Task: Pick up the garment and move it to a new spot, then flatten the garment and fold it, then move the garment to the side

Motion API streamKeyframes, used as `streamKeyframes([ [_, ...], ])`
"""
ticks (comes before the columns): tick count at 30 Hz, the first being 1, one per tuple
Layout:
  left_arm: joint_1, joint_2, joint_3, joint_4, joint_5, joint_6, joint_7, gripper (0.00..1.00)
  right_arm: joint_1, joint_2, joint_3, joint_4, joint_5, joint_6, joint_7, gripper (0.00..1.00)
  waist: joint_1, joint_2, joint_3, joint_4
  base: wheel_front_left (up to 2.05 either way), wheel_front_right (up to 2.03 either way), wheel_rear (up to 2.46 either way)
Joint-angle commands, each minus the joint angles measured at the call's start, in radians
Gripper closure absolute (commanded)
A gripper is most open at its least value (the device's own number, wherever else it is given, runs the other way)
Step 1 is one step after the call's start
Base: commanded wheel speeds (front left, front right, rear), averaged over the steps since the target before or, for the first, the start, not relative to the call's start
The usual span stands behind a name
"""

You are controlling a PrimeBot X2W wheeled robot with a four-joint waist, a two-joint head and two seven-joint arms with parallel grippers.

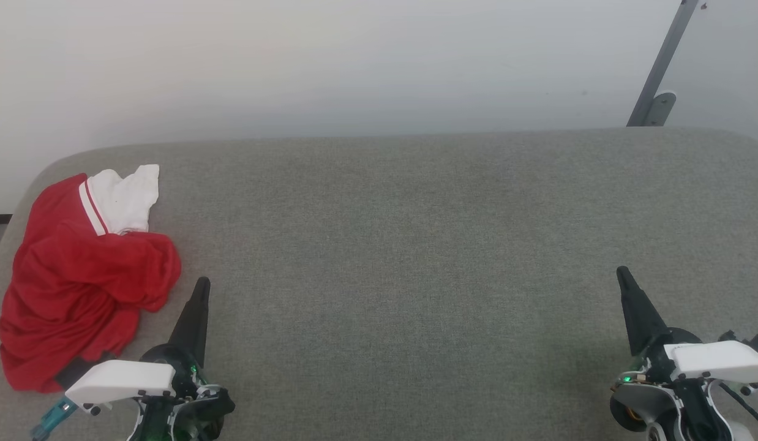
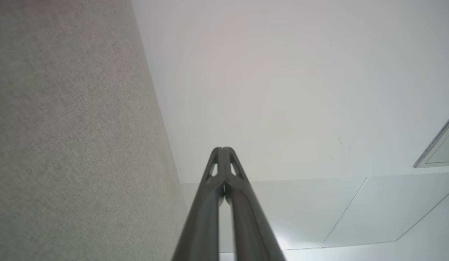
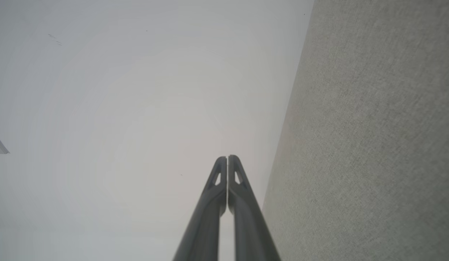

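The garment (image 1: 79,275) lies crumpled at the left end of the grey table (image 1: 416,245), red cloth with a white sleeve and a red-white stripe on top. Just right of its lower edge my left gripper (image 1: 201,283) points up the view, shut and holding nothing. At the lower right my right gripper (image 1: 621,271) is shut too, far from the garment. The left wrist view has my left gripper (image 2: 222,148) with tips together against a white wall. Likewise the right wrist view has my right gripper (image 3: 227,157) closed and bare.
A white wall (image 1: 354,61) rises behind the table. A grey metal bracket (image 1: 657,79) leans against it at the back right. The table's left edge runs close beside the garment, and wide grey surface stretches between the two grippers.
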Motion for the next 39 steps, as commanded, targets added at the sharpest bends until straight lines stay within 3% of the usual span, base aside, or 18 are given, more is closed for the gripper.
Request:
streamKeyframes([
  [1,-0.011,-0.003,0.002,-0.004,-0.004,-0.005,0.002,1.00,-0.005,0.003,-0.001,-0.002,0.004,0.000,0.001,1.00,0.0000,0.0000,0.000,0.000,0.00,0.00,0.00],
  [39,-0.011,-0.003,0.002,-0.004,-0.004,-0.005,0.002,1.00,-0.005,0.003,-0.001,-0.002,0.004,0.000,0.000,1.00,0.0000,0.0000,0.000,0.000,0.00,0.00,0.00],
])
